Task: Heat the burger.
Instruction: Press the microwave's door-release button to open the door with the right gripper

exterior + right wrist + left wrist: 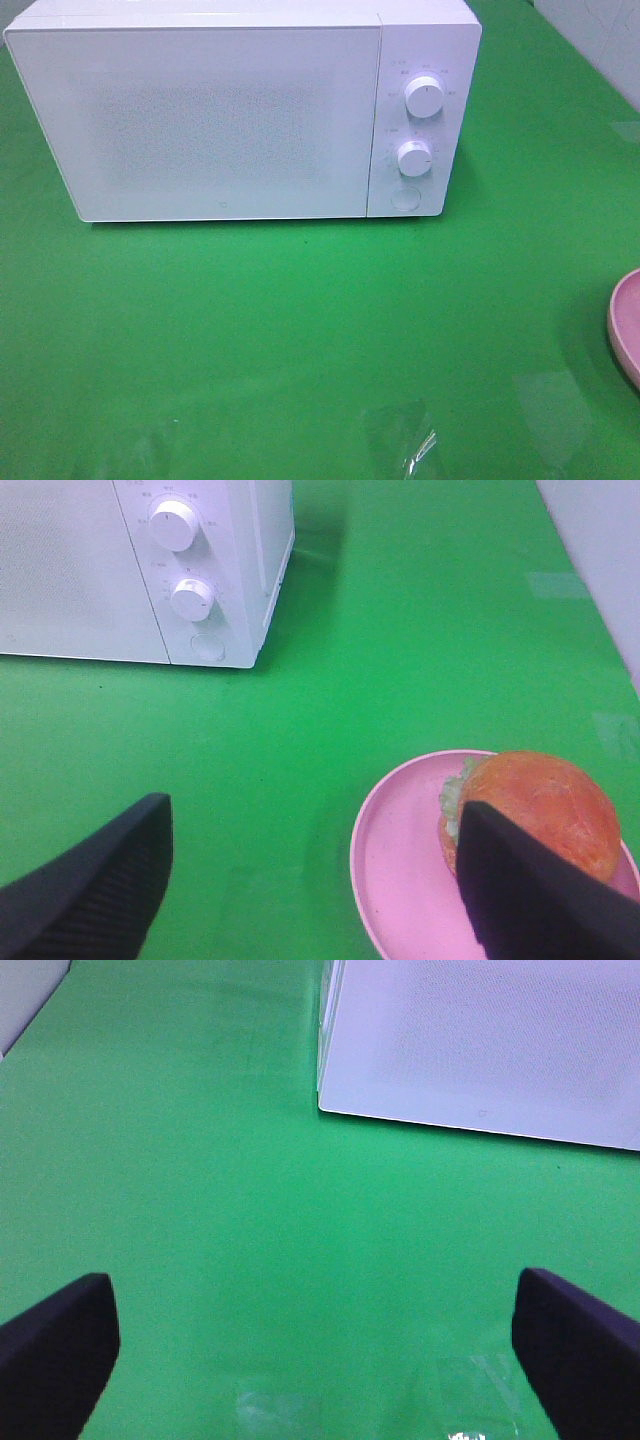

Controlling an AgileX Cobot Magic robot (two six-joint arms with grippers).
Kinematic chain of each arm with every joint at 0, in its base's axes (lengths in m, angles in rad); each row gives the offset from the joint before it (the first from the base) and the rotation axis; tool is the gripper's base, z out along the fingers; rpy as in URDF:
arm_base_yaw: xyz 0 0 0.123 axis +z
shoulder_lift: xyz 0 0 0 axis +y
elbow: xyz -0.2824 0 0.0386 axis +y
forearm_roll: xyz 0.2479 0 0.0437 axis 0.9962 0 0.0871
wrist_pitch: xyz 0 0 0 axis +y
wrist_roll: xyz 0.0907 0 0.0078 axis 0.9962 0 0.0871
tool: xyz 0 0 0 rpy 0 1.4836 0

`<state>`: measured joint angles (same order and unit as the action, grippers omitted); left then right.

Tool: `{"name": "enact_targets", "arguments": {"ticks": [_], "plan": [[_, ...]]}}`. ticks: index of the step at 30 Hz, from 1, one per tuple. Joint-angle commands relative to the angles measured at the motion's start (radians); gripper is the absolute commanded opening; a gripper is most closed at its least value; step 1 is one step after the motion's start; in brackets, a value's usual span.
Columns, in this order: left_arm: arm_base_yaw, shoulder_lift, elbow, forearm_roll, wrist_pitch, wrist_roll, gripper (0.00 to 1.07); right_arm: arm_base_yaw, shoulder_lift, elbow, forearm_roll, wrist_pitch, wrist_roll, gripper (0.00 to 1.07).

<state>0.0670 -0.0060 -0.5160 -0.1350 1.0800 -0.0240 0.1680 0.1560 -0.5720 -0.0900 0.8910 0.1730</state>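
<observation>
Overhead, a white microwave (240,110) is seen at back of a green table (300,330), w/ open room in front; pink plate (626,325) is cut by right edge. L wrist: left gripper (312,1300) is spread. R wrist: right gripper (312,820) is spread; burger (545,805) is set on plate, partly behind one finger.

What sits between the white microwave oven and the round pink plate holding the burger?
Nothing, only bare green tabletop, seen in the right wrist view.

Burger (545,795) bun matt; table (300,330) glossy; microwave (220,120) smooth, perhaps plastic.
</observation>
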Motion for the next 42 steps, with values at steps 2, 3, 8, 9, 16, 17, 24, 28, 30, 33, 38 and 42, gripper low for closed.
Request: {"name": "enact_targets", "arguments": {"ticks": [2,3,8,9,16,17,24,28,30,33,38,42], "plan": [[0.003,0.002,0.001,0.004,-0.015,0.003,1.01,-0.003,0.078,-0.007,-0.008,-0.098,-0.008,0.75],[0.003,0.002,0.001,0.004,-0.015,0.003,1.01,-0.003,0.078,-0.007,-0.008,-0.098,-0.008,0.75],[0.003,0.002,0.001,0.004,-0.015,0.003,1.01,-0.003,0.148,-0.007,-0.008,-0.201,-0.008,0.75],[0.003,0.002,0.001,0.004,-0.015,0.003,1.01,-0.003,0.180,-0.007,-0.010,-0.238,-0.009,0.75],[0.003,0.002,0.001,0.004,-0.015,0.003,1.01,-0.003,0.285,0.039,-0.019,-0.405,-0.020,0.75],[0.003,0.002,0.001,0.004,-0.015,0.003,1.01,-0.003,0.285,0.039,-0.019,-0.405,-0.020,0.75],[0.003,0.002,0.001,0.004,-0.015,0.003,1.01,-0.003,0.385,0.132,-0.019,-0.713,-0.019,0.75],[0.003,0.002,0.001,0.004,-0.015,0.003,1.01,-0.003,0.431,0.159,-0.020,-0.814,-0.019,0.75],[0.003,0.002,0.001,0.004,-0.015,0.003,1.01,-0.003,0.467,0.177,-0.023,-0.880,-0.019,0.75],[0.003,0.002,0.001,0.004,-0.015,0.003,1.01,-0.003,0.548,0.205,-0.023,-1.004,-0.022,0.75],[0.003,0.002,0.001,0.004,-0.015,0.003,1.01,-0.003,0.671,0.217,-0.023,-1.158,-0.023,0.75],[0.003,0.002,0.001,0.004,-0.015,0.003,1.01,-0.003,0.780,0.217,0.022,-1.280,-0.072,0.75]]}}
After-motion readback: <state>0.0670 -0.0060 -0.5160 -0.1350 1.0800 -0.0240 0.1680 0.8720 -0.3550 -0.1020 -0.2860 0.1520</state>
